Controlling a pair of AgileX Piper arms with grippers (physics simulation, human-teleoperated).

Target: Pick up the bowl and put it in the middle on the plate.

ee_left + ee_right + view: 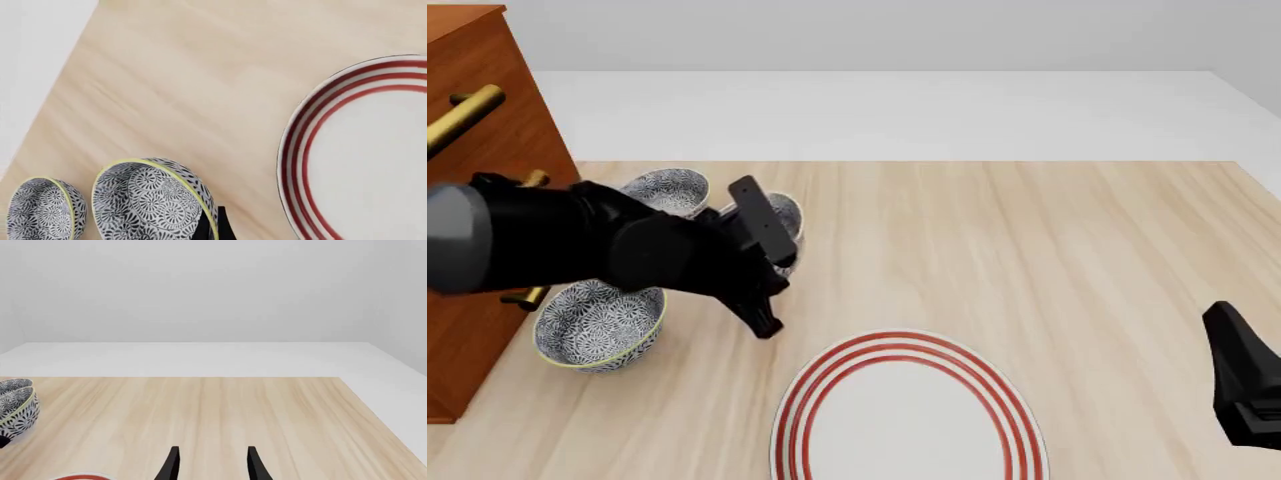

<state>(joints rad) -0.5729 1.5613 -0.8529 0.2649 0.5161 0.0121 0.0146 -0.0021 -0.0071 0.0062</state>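
The bowl (143, 200), blue-grey floral with a pale yellow rim, sits tilted at my left gripper (213, 222). The rim passes between the two dark fingers, so the gripper is shut on it. From the front, the bowl (787, 215) shows just behind the left gripper (771, 258), left of and beyond the plate (908, 420). The plate (360, 165) is white with three red rings and has nothing on it. My right gripper (212, 467) is open with nothing between its fingers, low at the table's right side (1238, 385).
Two more floral bowls stand at the left, one far (670, 188) and one near (594, 325). A brown wooden cabinet (481, 120) with brass handles borders the table's left. The table's far edge (894, 162) runs behind the bowls.
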